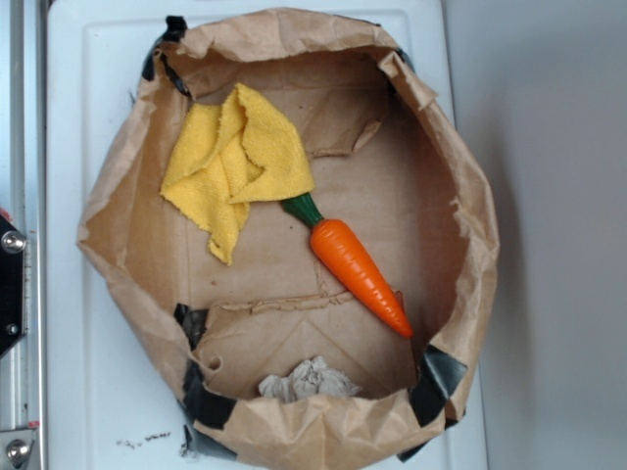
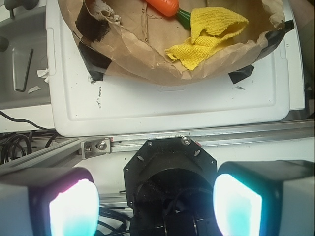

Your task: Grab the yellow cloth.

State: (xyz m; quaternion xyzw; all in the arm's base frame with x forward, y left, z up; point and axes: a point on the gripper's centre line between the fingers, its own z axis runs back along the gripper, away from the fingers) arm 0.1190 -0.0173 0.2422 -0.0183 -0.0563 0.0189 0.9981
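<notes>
The yellow cloth (image 1: 233, 168) lies crumpled in the upper left of a brown paper bag tray (image 1: 460, 196), its folds touching the green top of the orange carrot (image 1: 358, 264). It also shows at the top of the wrist view (image 2: 209, 34), inside the bag's rim. My gripper (image 2: 155, 209) is open and empty, its two fingers wide apart at the bottom of the wrist view, well short of the bag and over the robot's black base. The gripper is not visible in the exterior view.
A grey-white paper wad (image 1: 309, 380) lies at the bag's near end. The bag sits on a white plastic board (image 2: 172, 103), taped with black tape (image 2: 93, 61). A metal rail (image 2: 197, 140) and cables run by the robot base.
</notes>
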